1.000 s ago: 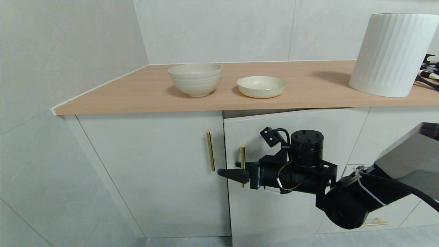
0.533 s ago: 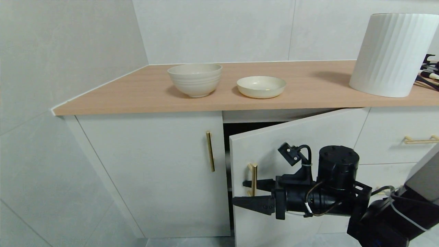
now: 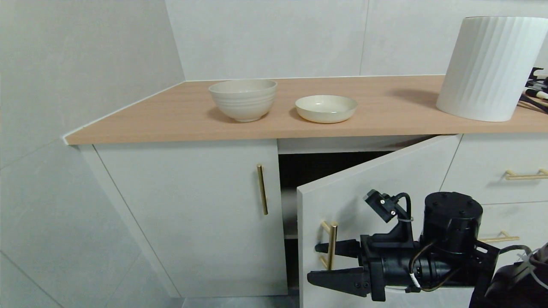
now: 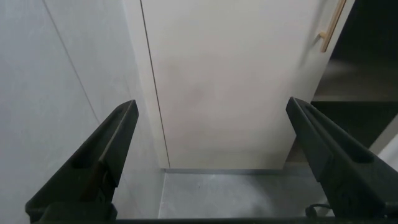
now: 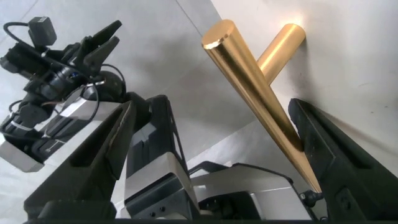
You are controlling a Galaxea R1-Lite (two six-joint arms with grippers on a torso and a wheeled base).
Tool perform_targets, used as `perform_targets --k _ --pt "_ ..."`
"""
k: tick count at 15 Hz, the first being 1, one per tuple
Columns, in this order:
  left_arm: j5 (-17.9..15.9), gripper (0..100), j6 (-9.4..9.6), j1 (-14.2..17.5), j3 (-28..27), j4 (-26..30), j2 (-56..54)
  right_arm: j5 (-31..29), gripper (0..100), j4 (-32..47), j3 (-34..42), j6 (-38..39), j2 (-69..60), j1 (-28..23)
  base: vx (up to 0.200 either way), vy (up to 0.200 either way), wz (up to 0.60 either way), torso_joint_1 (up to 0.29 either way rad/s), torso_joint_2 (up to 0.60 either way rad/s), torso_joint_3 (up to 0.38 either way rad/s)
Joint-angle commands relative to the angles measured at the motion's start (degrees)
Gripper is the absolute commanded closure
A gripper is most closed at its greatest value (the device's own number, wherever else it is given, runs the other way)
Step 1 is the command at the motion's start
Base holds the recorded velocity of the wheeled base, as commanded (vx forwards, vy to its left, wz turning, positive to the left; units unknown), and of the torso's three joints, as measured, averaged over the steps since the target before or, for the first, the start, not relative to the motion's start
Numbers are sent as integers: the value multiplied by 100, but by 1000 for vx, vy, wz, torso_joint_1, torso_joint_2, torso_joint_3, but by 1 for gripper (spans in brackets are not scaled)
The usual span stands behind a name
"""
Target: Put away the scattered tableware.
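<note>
Door-opening step: right gripper point(image 3: 314, 262), jaws apart astride the handle point(image 3: 331, 246), holds the cupboard door point(image 3: 385, 179) ajar; next, swing it wider before fetching the bowl point(image 3: 242, 99).

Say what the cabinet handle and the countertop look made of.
Cabinet handle: likely brass-toned metal, satin gold, with a bright glint at its post. Countertop: wood or wood-look laminate, matte, with fine light-brown grain.

Kitchen, wood countertop point(image 3: 385, 107), tiled walls point(image 3: 265, 38), white cabinets point(image 3: 188, 214) with brass handles point(image 3: 262, 189)
</note>
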Motion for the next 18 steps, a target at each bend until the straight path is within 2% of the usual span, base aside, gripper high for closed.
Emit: perform_targets --k 1,2,3,4,5,6,7,9,11,13,14,15,16,17,18 --pt "3 0 -13 -2 0 -2 0 7 0 2 61 2 -84 9 0 0 0 0 0 0" --pt "39 0 -22 -2 0 -46 0 7 0 2 70 2 -119 9 0 0 0 0 0 0" --pt "30 0 -136 -2 -237 -125 0 7 0 2 88 10 -163 9 0 0 0 0 0 0" --pt "-76 0 -285 -2 -738 69 35 7 0 2 114 10 -172 9 0 0 0 0 0 0" --pt "-234 0 -312 -37 -1292 499 211 15 0 2 123 10 -181 9 0 0 0 0 0 0" --pt "-462 0 -320 -108 -1819 947 439 15 0 2 123 10 -181 9 0 0 0 0 0 0" --pt "-919 0 -320 -248 -2566 1440 993 24 0 2 132 10 -181 9 0 0 0 0 0 0" --pt "-1526 0 -329 -327 -3287 1510 2127 15 0 2 132 2 -181 18 0 0 0 0 0 0" --pt "-2115 0 -320 -327 -3902 1343 3577 24 0 2 132 2 -181 9 0 0 0 0 0 0" --pt "-2660 0 -285 -380 -4069 974 4685 15 0 2 132 2 -198 9 0 0 0 0 0 0" --pt "-2879 0 -294 -459 -4069 745 5054 24 0 2 132 2 -198 9 0 0 0 0 0 0" --pt "-3231 0 -338 -758 -3999 244 5977 15 0 2 132 2 -189 9 0 0 0 0 0 0" --pt "-3266 0 -338 -908 -3920 60 6328 15 0 2 132 2 -198 9 0 0 0 0 0 0" --pt "-3257 0 -338 -1233 -3727 -353 6891 15 0 2 132 2 -198 9 0 0 0 0 0 0" --pt "-3257 0 -347 -1426 -3595 -784 7295 15 0 2 132 2 -198 9 0 0 0 0 0 0"
